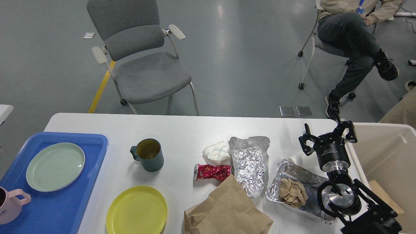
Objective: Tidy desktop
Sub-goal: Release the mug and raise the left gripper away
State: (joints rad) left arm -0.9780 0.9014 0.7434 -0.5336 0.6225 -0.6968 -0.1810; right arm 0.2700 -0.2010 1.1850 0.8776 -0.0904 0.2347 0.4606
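The desktop (182, 130) fills the lower half of my view, white and matte, with a grey floor (247, 48) behind it. I take the teal mug (148, 154) as my landmark; it stands upright near the middle of the top. Left of the mug a blue tray (65, 201) holds a pale green plate (55, 166), and at the tray's near left edge a pink mug (9, 205) is cut off by the frame. Just in front of the mug lies a yellow plate (136, 210). Right of the mug I see a white wad (217, 152), a crushed red can (213, 172), a crumpled foil sheet (249, 164) and a brown paper bag (227, 211) whose corner reaches the can. Farther right a foil dish (294, 185) holds a crumpled brown napkin (293, 192). A beige bin (386, 156) sits beyond the table's right edge. Behind the mug, across the table, a grey chair (143, 55) stands empty; far right of it a seated person (354, 35) shows from the chest down.

My right gripper (327, 138) hangs above the far right of the desktop, past the foil dish, its fingers (305, 144) spread wide apart, grasping nothing and touching nothing that I can see. My left arm does not appear.
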